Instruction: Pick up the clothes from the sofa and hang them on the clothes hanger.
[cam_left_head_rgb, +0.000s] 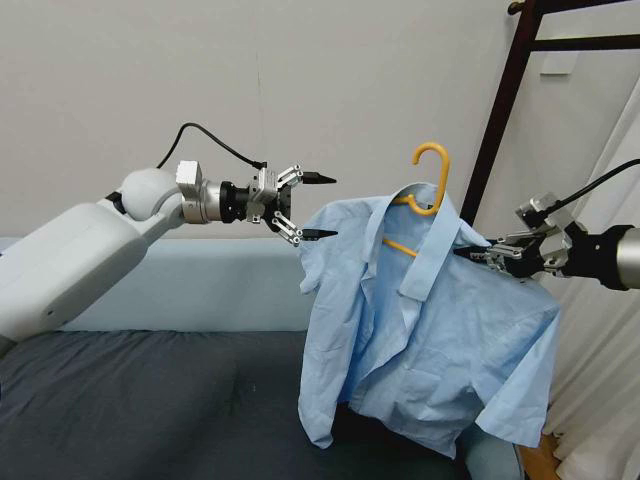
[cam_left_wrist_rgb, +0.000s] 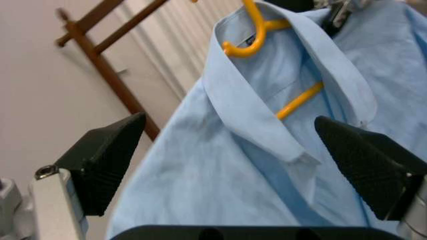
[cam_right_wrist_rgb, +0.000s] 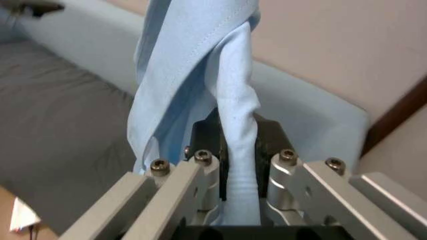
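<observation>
The light blue shirt (cam_left_head_rgb: 430, 320) hangs on a yellow hanger (cam_left_head_rgb: 432, 170) in the air above the sofa (cam_left_head_rgb: 150, 400), near a dark wooden rack (cam_left_head_rgb: 505, 100). The right gripper (cam_left_head_rgb: 480, 255) is clamped on the shirt's shoulder fabric. The left gripper (cam_left_head_rgb: 328, 208) hovers spread wide just beside the other shoulder.

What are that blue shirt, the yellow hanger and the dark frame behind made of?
The shirt looks like thin matte woven cloth, likely cotton: soft folds, stitched seams. The hanger looks smooth and glossy, probably plastic. The frame is dark brown, seemingly varnished wood, with a slight sheen. The right gripper pinches the shirt's shoulder; the left gripper is open beside the shirt.
</observation>
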